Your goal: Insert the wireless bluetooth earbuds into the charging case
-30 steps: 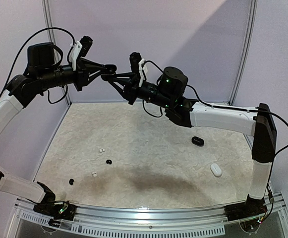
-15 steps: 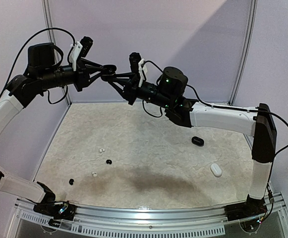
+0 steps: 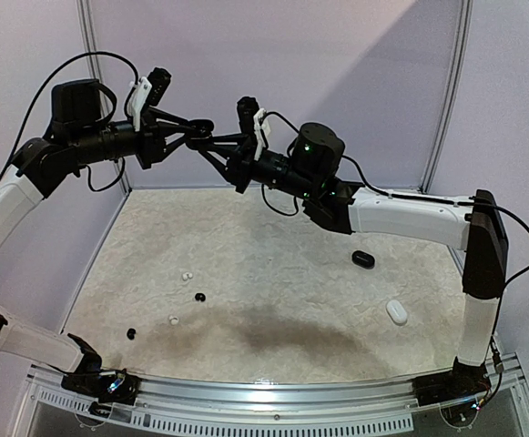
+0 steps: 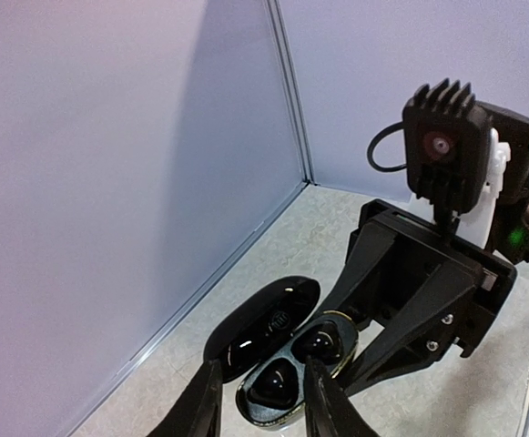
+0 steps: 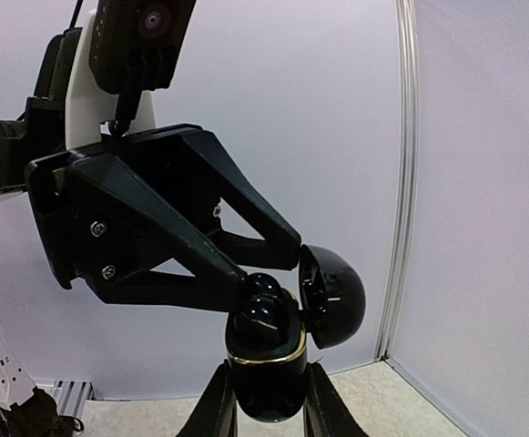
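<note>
High above the table, my right gripper (image 5: 268,387) is shut on the base of a glossy black charging case (image 5: 264,364) with a gold rim. Its lid (image 5: 334,296) hangs open to the side. Two black earbuds (image 4: 276,387) (image 4: 323,344) sit in the case's wells. My left gripper (image 4: 261,366) faces it head-on, open, its fingers (image 4: 202,405) straddling the nearer earbud and the case rim without clamping them. In the top view both grippers (image 3: 200,127) (image 3: 217,142) meet tip to tip at the back. Loose earbuds lie on the table: white ones (image 3: 187,275) (image 3: 173,320) and black ones (image 3: 199,297) (image 3: 131,333).
A shut black case (image 3: 362,259) and a shut white case (image 3: 396,312) lie on the right of the pale mat (image 3: 273,264). Lilac walls enclose the back and both sides, with a metal rail (image 3: 273,391) along the near edge.
My left gripper's jaws have spread wider around the earbud in the case. Both arms stay nearly still, and nothing on the table has moved.
</note>
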{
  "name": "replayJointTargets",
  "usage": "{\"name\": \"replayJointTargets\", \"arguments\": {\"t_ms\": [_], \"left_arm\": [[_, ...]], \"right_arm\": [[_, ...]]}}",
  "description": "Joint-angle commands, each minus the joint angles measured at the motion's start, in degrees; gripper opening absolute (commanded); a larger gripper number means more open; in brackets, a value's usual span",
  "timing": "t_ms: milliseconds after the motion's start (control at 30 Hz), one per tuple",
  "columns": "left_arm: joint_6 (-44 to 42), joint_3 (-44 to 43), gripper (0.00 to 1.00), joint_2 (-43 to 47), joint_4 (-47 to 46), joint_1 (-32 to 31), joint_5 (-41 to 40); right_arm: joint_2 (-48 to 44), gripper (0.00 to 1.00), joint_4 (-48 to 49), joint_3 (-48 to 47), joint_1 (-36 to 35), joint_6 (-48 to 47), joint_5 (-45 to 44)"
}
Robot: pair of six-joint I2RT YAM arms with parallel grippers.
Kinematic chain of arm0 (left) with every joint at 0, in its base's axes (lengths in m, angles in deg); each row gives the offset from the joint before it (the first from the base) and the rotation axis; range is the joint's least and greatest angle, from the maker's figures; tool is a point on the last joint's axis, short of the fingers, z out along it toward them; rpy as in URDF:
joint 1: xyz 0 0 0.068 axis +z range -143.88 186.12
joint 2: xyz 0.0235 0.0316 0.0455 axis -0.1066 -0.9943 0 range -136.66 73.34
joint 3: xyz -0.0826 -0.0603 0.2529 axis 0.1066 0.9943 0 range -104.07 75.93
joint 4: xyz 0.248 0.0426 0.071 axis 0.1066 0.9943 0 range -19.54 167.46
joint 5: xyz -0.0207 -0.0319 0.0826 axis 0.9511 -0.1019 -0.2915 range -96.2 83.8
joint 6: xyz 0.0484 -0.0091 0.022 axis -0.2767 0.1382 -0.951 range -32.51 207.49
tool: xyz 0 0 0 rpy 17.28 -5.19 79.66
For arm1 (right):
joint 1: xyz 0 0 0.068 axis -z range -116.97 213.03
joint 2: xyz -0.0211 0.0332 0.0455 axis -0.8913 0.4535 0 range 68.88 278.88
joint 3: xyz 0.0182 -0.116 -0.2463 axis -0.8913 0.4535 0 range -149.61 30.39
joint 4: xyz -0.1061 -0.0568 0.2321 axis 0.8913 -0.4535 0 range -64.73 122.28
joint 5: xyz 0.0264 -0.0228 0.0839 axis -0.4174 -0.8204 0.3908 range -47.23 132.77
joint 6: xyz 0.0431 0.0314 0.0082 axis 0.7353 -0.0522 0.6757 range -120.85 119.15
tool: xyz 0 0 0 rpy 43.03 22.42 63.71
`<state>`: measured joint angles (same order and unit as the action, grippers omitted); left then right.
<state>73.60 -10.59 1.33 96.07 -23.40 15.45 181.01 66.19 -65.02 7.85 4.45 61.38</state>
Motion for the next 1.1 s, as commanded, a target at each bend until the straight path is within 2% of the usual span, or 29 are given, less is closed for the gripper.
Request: {"name": "replayJointTargets", "arguments": {"t_ms": [0, 167, 400, 533, 600, 733, 867, 967, 1067], "left_arm": [[0.1, 1.0, 0.33, -0.4, 2.1, -0.8, 0.5], [0.1, 0.9, 0.35, -0.3, 1.9, -0.8, 0.5], [-1.4, -0.3, 0.45, 2.0, 1.2, -0.8, 5.7], [-1.4, -0.5, 0.48, 3.9, 0.9, -0.8, 6.9], [0.5, -0.6, 0.48, 4.9, -1.6, -0.7, 2.5], [0.8, -0.1, 0.5, 5.3, -7.4, -0.2, -13.0], [-0.1, 0.1, 0.5, 3.1, -4.4, 0.7, -18.6], [1.3, -0.1, 0.51, 1.2, -1.8, 1.4, -17.2], [1.4, -0.5, 0.52, -0.2, 0.5, 1.4, -7.6]], "right_arm": [[0.7, 0.0, 2.1, -2.7, -0.5, 0.2, 0.5], [0.6, 0.0, 1.4, -2.7, -0.4, 0.2, 0.3], [0.8, 0.0, 0.5, -2.3, 1.0, 3.8, -0.3], [0.2, 0.0, -0.2, -1.4, 1.7, 3.6, -0.3], [-0.4, 0.0, -0.3, -0.5, 1.8, 2.8, 0.2], [-2.3, 0.0, -1.4, 1.3, 1.8, 0.4, 3.0], [-3.8, 0.0, -0.5, 2.4, 1.4, -0.9, 10.8], [-4.1, 0.0, -1.0, 2.0, 0.7, -1.6, 14.7], [-3.5, 0.0, -2.2, 0.8, -0.2, -1.8, 16.3]]}}
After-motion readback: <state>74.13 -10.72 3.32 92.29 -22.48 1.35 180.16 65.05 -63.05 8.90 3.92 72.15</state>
